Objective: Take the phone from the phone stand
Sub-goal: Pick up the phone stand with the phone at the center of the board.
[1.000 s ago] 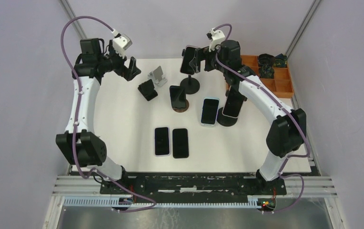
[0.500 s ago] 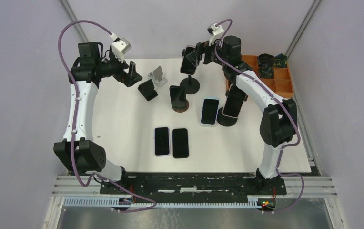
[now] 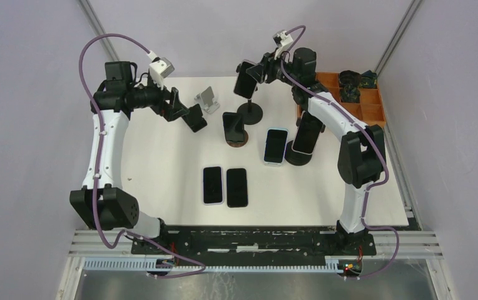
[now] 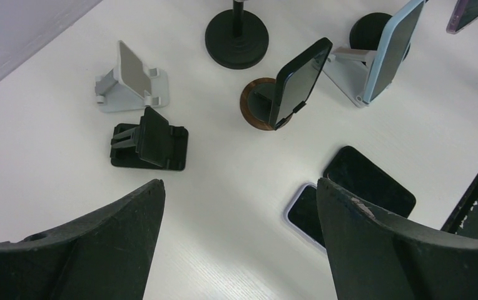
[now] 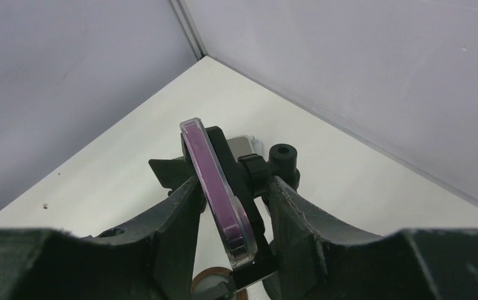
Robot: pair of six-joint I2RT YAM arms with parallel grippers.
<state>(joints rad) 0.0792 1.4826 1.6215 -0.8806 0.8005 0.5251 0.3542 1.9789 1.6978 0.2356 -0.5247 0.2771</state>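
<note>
— Where was the phone (image 5: 214, 187) found?
— It was seen tilted in the clamp of the phone stand (image 3: 249, 112), at about 12 o'clock on the table (image 3: 161, 162).
— And the right fingers (image 5: 172, 220)?
— They were set either side of it: one touching its edge at 9 o'clock, the other at 3 o'clock behind the clamp. Whether a firm grip was made could not be told.
— The left fingers (image 4: 111, 237)?
— They were spread wide apart, nothing between them, above the table near 10 o'clock, with a black folding stand (image 4: 150, 140) just ahead.
</note>
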